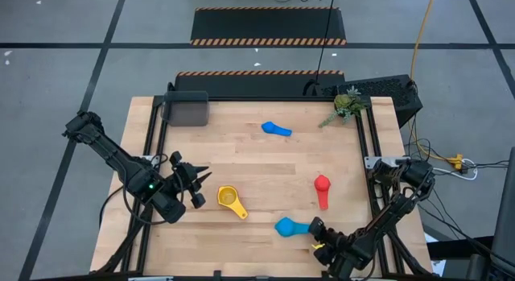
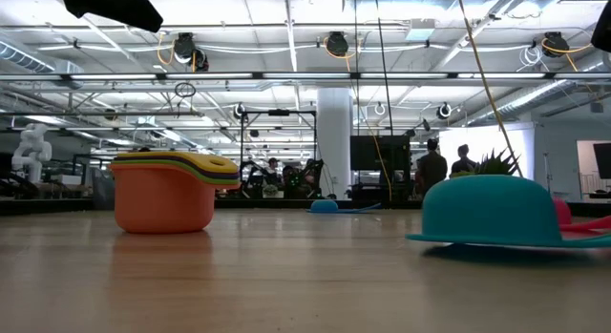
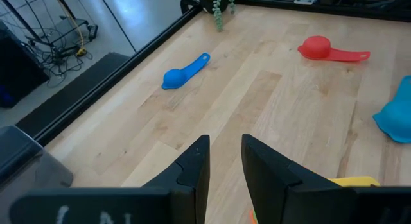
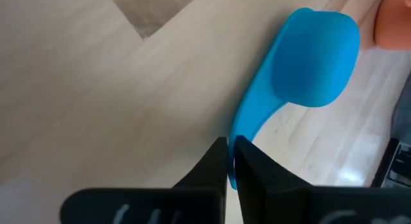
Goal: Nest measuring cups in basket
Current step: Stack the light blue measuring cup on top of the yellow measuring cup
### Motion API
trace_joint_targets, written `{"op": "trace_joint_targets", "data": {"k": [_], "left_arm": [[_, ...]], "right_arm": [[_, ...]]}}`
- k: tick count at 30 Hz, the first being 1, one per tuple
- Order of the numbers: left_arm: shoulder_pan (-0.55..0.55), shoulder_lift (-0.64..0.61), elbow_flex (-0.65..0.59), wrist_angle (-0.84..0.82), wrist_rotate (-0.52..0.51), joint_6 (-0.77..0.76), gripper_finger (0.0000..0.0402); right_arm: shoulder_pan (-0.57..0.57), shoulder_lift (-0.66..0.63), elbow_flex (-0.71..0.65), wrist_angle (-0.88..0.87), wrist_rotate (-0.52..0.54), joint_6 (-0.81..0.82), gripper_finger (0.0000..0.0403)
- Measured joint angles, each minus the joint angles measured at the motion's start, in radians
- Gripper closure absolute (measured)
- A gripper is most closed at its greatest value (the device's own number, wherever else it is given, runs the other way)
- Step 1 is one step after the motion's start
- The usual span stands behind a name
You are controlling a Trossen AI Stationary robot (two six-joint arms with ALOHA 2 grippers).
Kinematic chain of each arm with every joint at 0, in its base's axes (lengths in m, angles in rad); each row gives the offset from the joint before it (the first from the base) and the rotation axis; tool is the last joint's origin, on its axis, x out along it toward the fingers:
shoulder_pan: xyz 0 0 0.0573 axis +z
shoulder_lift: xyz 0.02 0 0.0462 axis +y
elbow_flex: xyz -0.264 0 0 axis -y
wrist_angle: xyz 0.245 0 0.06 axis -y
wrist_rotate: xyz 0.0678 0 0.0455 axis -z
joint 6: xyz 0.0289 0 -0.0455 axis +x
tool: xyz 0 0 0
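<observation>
Right hand point(image 4: 229, 153) pinched tight on the light blue cup's point(image 4: 308, 57) handle, ready to lift toward the yellow-topped stack point(image 1: 232, 200); left hand point(image 3: 225, 161) waits beside that stack, slightly parted, empty.

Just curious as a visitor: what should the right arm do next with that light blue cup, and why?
Probably lift it. The right end effector is shut on the handle of the light blue cup, which lies upside down on the table, apart from the stacked cups.

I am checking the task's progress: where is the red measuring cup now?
In the high view, the red measuring cup lies upside down on the table's right half, between the plant sprig and the light blue cup pinched by the right gripper.
</observation>
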State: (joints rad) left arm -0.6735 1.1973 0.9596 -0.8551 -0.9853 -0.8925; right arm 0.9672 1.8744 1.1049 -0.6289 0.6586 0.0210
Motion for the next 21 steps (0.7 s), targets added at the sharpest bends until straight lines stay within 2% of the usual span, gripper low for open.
{"op": "trace_joint_targets", "data": {"k": [11, 21], "left_arm": [[0.000, 0.000, 0.000, 0.000, 0.000, 0.017, 0.0309], [0.000, 0.000, 0.000, 0.001, 0.000, 0.018, 0.0309]], "right_arm": [[0.000, 0.000, 0.001, 0.066, 0.005, 0.158, 0.0402], [0.003, -0.079, 0.001, 0.090, 0.099, 0.418, 0.0403]]}}
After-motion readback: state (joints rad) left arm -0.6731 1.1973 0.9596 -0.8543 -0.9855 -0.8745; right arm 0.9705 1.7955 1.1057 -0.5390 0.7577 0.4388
